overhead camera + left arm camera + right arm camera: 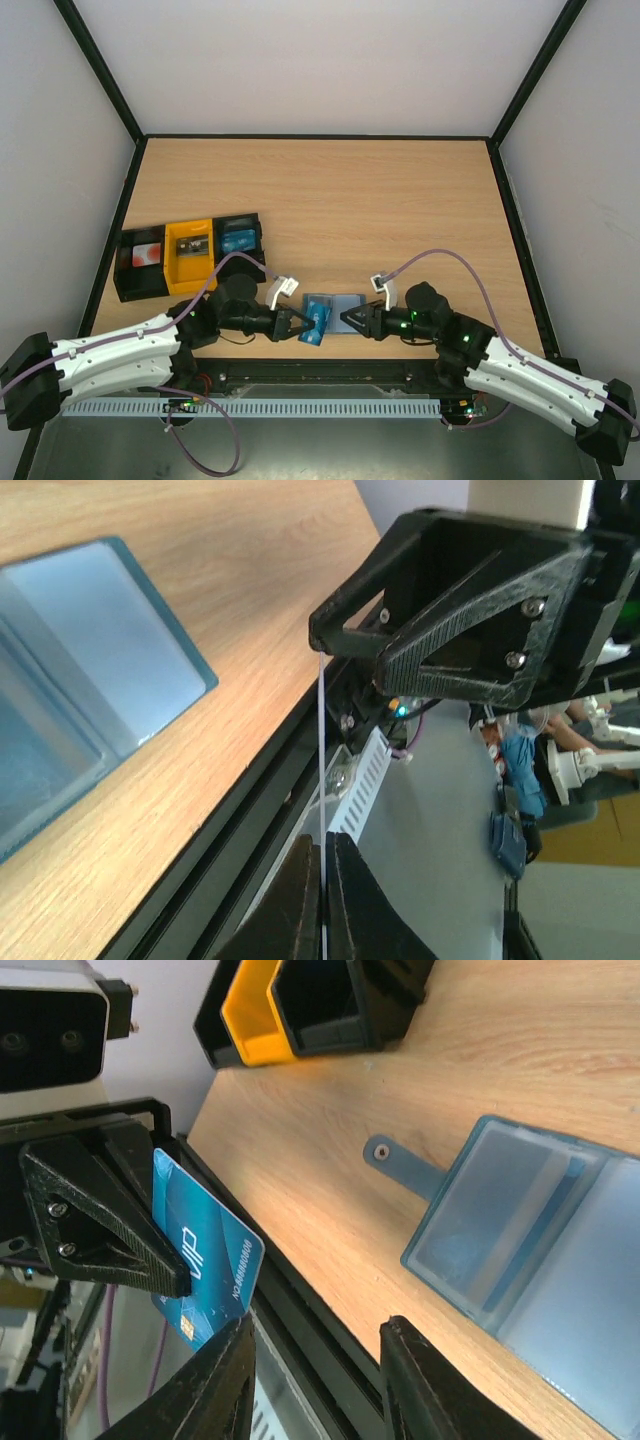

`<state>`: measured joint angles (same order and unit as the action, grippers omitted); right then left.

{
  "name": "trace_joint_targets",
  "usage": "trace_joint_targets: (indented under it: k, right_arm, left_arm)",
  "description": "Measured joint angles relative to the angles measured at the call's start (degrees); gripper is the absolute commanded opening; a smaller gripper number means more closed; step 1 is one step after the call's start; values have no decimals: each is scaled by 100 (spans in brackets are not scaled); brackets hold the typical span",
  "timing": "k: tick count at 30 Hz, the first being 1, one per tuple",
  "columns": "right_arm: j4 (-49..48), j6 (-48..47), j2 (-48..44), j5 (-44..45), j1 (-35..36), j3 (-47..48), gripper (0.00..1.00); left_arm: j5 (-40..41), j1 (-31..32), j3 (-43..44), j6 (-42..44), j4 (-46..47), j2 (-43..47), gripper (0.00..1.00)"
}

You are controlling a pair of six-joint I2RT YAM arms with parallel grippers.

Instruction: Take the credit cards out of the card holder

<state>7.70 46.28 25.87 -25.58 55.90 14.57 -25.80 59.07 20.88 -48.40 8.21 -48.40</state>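
Left gripper [322, 845] clamped on blue card [205, 1260] (seemingly by one edge) over near edge of table [330, 200]; slip drops it off. Right gripper [320, 1360] part-open, empty.

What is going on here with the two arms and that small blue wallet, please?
The left gripper is shut on a blue credit card, holding it clear of the card holder near the front edge of the table. The right gripper is open and empty, facing the card. The card holder lies opened flat on the table between the two arms; I cannot tell whether more cards remain inside.
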Motion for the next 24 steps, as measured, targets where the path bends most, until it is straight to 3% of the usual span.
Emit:
trace_joint_targets:
  k: [17,24]
  right_arm:
    - [-260,-765,1543,-1200,0,695,58]
    - [-592,-905,1982,-1670,0,695,59]
  left_arm:
    - [-544,0,7,756,-643,-240,3]
    - [-695,26,9,857,-601,-260,3]
